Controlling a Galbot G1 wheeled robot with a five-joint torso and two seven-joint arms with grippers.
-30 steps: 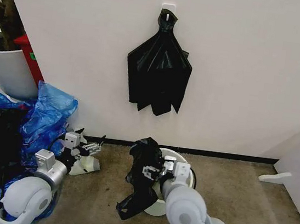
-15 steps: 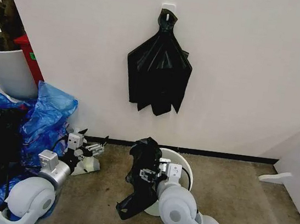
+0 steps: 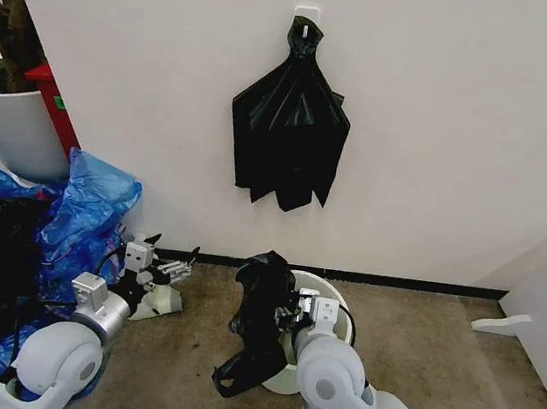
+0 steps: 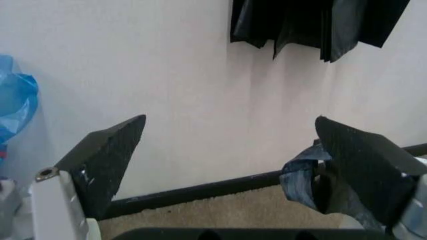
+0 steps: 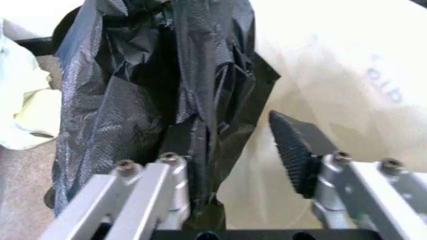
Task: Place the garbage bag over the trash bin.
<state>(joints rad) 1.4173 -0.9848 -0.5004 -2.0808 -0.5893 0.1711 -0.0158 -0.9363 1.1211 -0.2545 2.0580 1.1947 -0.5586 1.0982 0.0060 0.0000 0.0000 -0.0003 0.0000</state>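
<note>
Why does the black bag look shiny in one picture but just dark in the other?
In the right wrist view the garbage bag sits close to the camera, so light glints off its wrinkles; in the head view the garbage bag is farther off, beside the trash bin, and reads as a dark shape.

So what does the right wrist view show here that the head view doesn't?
Right wrist view alone: the right end effector closing, one finger bare, the other behind the garbage bag's folds. Head view alone: the left end effector low by the wall, the bunch of black bags hanging above, the blue bags. Both: the garbage bag draped at the trash bin.
</note>
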